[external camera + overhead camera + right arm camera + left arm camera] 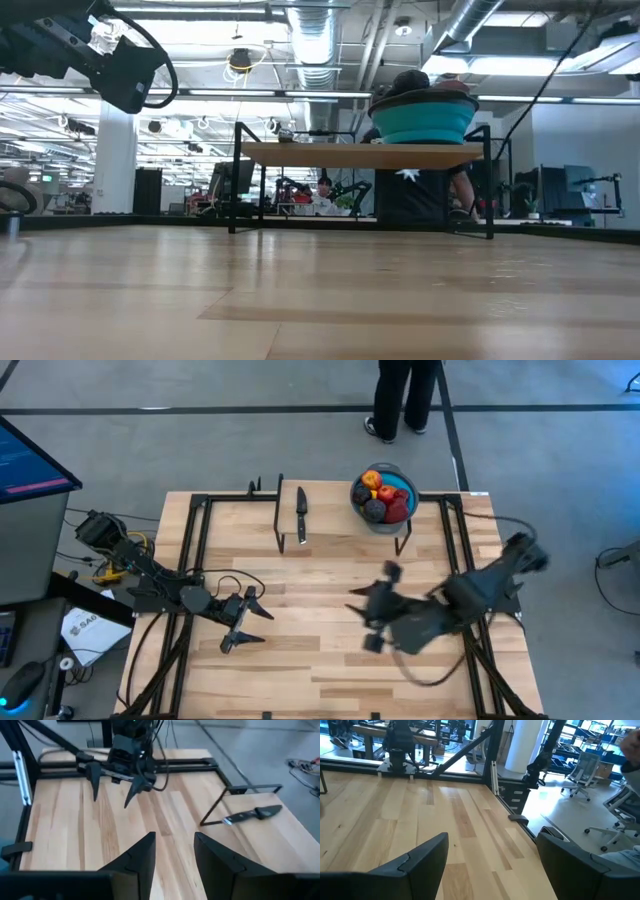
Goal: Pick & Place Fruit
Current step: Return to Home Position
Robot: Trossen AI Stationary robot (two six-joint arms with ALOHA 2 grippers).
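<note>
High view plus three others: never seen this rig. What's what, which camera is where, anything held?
It is a two-armed robot at a light wooden table. The high view looks straight down; the low view sits at tabletop level; each wrist view looks forward from that arm's wrist. The left pincer and right pincer are both open and hold nothing. On a raised wooden shelf at the far edge stands a round blue bowl of small red, purple and orange toy fruits; a slim black knife lies to its left.
</note>
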